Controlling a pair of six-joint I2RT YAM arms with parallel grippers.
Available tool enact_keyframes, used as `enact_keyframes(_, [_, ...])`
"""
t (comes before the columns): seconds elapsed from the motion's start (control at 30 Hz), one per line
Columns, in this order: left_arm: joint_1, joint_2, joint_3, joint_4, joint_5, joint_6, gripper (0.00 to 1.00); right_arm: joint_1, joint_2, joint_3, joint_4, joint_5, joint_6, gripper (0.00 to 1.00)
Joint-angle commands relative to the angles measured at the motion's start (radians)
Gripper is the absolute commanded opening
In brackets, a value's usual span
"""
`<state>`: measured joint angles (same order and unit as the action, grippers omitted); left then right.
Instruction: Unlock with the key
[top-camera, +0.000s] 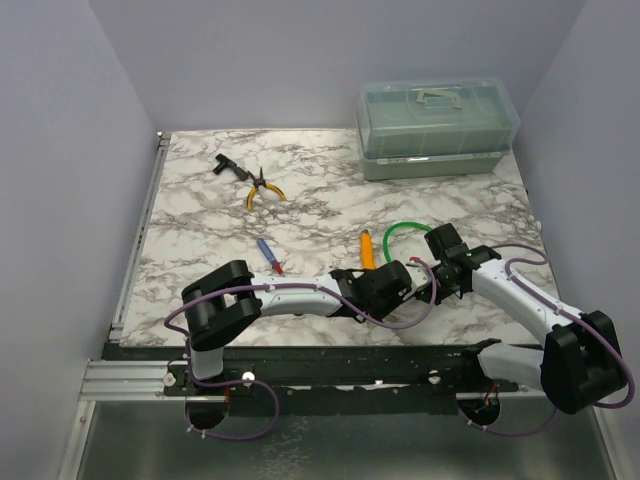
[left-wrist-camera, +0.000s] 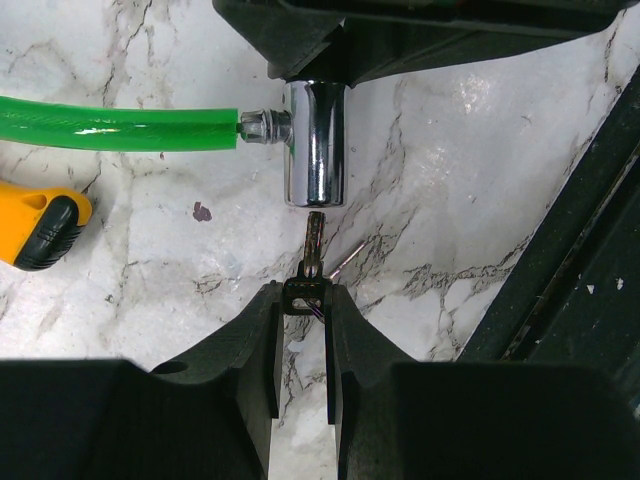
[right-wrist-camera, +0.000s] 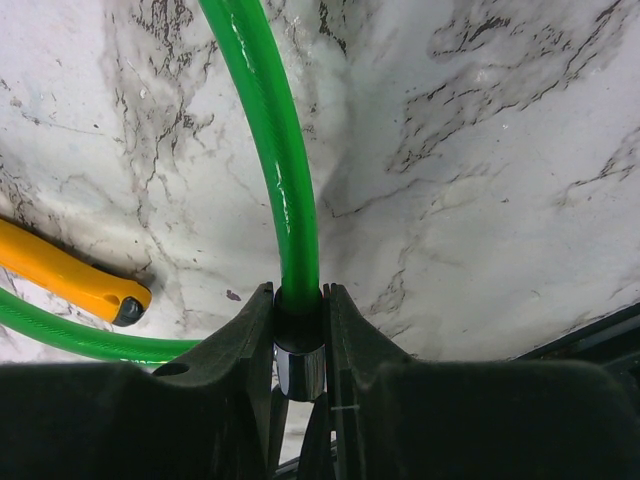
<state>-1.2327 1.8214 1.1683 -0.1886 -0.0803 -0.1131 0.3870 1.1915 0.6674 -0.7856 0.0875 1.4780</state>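
Key (left-wrist-camera: 313, 250), left pincer (left-wrist-camera: 303, 292) — perhaps touching lock (left-wrist-camera: 314, 140)

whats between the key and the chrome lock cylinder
Nothing: in the left wrist view only a short bare strip of marble table separates the tip of the key from the chrome lock cylinder. The left gripper holds the key.

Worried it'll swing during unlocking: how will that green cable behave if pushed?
The green cable sweeps in a smooth loop, so it is probably bendy yet springy, not limp. Its glossy sleeve looks slippery. Round in section, it may roll or slide on the marble tabletop.
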Motion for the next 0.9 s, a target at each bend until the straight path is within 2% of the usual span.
enact_keyframes(0.0, [-0.006, 0.014, 0.024, 0.012, -0.019, 0.010, 0.00, 0.008, 0.006, -0.010, 0.016, -0.022, 0.022, 0.00])
enact_keyframes(0.87, [-0.006, 0.015, 0.025, 0.023, -0.058, -0.003, 0.00, 0.011, 0.006, -0.023, 0.025, -0.021, 0.036, 0.00])
